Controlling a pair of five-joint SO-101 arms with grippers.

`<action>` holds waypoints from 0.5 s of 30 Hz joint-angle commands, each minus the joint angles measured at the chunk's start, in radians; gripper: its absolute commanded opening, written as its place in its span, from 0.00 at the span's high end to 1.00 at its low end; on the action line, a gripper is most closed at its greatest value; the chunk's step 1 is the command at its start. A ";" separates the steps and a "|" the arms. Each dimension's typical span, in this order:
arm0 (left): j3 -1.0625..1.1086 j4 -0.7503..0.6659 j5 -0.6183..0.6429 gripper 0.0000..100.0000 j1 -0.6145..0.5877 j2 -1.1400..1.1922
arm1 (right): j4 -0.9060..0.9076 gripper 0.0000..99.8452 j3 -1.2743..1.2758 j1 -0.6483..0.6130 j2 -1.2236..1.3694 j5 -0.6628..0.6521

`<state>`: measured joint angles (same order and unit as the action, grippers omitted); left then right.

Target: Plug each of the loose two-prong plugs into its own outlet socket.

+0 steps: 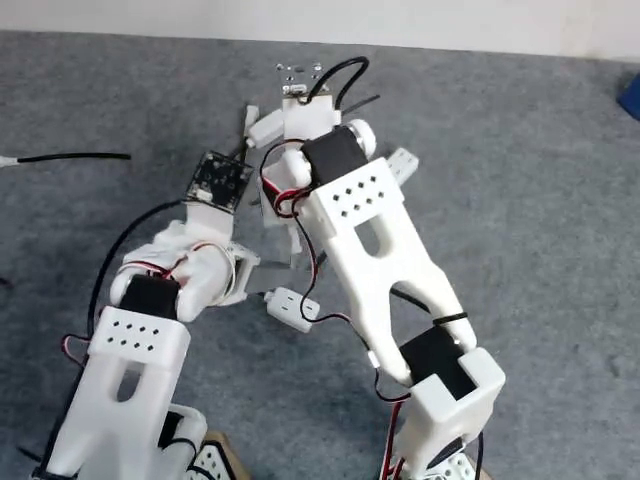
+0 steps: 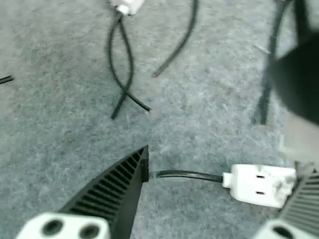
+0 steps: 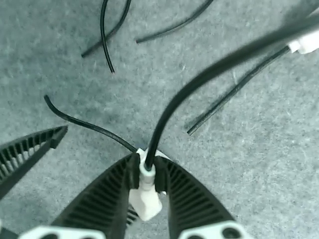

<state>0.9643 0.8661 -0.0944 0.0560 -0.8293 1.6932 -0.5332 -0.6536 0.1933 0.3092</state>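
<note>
In the left wrist view a white outlet socket [image 2: 259,185] with two slots lies on the grey carpet, its black cable [image 2: 187,175] running away from it. My left gripper [image 2: 224,162] is open, the socket lying just inside one finger [image 2: 119,191]. My right gripper [image 3: 147,162] is shut on a white two-prong plug [image 3: 144,199], whose black cable [image 3: 199,84] rises out between the fingers. From above, a white socket [image 1: 293,308] lies between the two arms and another white socket [image 1: 403,163] lies beside the right arm [image 1: 365,225].
Loose black cables [image 2: 122,74] cross on the carpet, with another white plug [image 2: 127,6] farther off. More black cables [image 3: 107,35] lie beyond the right gripper. A black cable [image 1: 70,157] lies at the far left and a blue object [image 1: 632,95] at the right edge.
</note>
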 commanded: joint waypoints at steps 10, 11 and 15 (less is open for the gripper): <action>-0.044 -0.121 0.005 0.57 -0.082 0.093 | 0.070 0.99 0.022 -0.010 -0.064 -0.083; -0.044 -0.133 0.005 0.57 -0.084 0.117 | 0.070 0.99 0.045 -0.013 -0.065 -0.098; -0.048 -0.173 0.005 0.57 -0.084 0.185 | 0.067 0.99 0.136 -0.012 -0.064 -0.147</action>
<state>0.9643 0.7357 -0.0944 -0.0023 -0.6651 1.7361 -0.4350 -0.6598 0.1765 0.2033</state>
